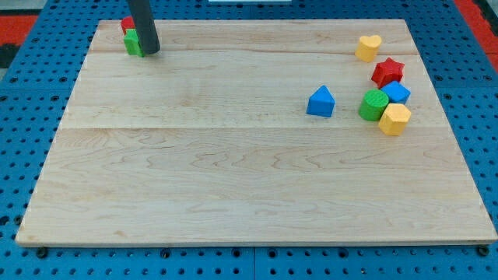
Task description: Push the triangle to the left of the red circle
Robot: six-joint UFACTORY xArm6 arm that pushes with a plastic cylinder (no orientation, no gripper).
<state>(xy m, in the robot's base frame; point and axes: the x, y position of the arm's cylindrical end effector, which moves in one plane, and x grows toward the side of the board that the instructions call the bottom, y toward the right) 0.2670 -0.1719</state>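
Observation:
A blue triangle block (320, 102) lies right of the board's middle. A red block (127, 24) sits at the top left corner, partly hidden behind my rod; its shape cannot be made out. A green block (132, 43) lies just below it, also partly hidden. My tip (150, 51) rests at the right side of the green block, touching or nearly touching it, far to the left of the blue triangle.
A cluster at the right holds a yellow heart (368, 47), a red star (387, 71), a blue block (396, 92), a green round block (373, 104) and a yellow hexagon block (394, 119). The wooden board (233, 179) lies on a blue pegboard.

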